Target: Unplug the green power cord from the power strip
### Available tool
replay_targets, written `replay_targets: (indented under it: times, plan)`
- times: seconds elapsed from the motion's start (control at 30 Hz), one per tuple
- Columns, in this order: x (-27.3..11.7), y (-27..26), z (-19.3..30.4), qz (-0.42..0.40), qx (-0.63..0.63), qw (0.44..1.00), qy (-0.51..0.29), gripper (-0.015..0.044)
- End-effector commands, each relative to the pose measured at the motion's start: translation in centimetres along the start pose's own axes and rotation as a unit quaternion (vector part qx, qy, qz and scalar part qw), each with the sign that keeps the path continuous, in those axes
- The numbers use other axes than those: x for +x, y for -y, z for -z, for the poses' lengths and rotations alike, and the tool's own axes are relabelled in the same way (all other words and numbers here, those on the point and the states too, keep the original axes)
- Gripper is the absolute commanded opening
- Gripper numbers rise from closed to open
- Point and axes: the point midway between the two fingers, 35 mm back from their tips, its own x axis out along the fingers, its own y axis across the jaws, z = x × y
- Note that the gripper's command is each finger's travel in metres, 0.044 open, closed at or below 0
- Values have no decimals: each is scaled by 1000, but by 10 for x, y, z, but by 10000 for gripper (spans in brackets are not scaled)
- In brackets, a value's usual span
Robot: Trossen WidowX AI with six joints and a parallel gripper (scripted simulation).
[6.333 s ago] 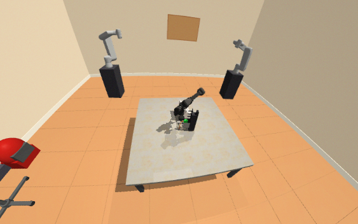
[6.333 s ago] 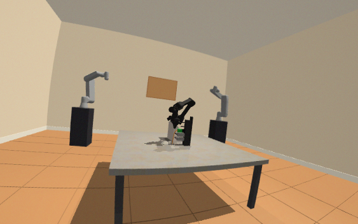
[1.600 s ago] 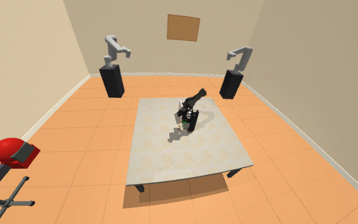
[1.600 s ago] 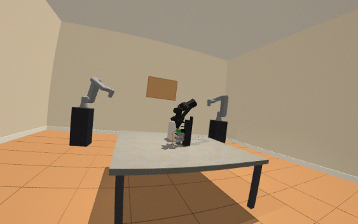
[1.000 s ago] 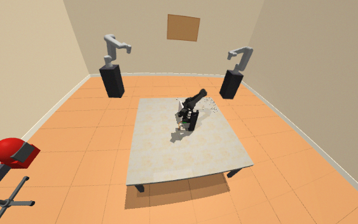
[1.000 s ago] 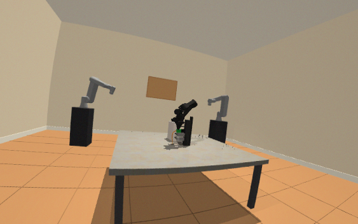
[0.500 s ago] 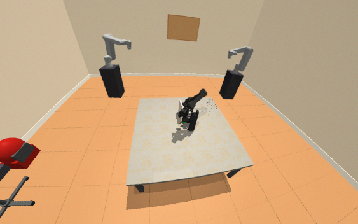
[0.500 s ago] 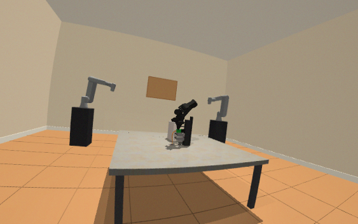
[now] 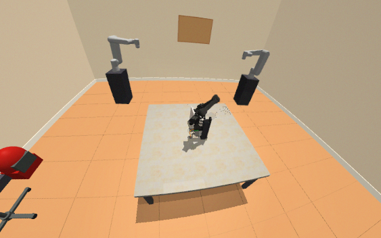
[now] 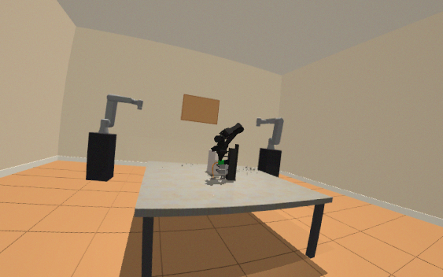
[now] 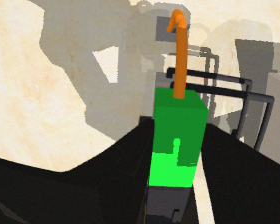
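Pincer [image 11: 169, 192] clamped on the green plug [image 11: 177, 137], held above the desk [image 9: 195, 162].
My fingers grip the plug's sides; its long axis runs straight ahead of me, the orange cord [image 11: 180, 56] trailing off its far end. The power strip [image 10: 221, 170] stands just below, so I should lift clear before I release.
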Motion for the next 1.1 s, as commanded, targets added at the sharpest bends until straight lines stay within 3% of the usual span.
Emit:
replay_targets:
  times: [0.0,0.2,0.63,0.77,0.9,1.07]
  plan:
    - [-6,-2,-20,-3,2,1000,22,0]
    - [-8,-2,-30,-3,2,1000,22,0]
    - [-4,0,-23,-2,4,1000,19,341]
    - [-11,-2,-46,-3,4,1000,21,440]
    - [-19,0,-81,-3,3,1000,21,440]
    - [-19,0,-83,-3,3,1000,21,440]
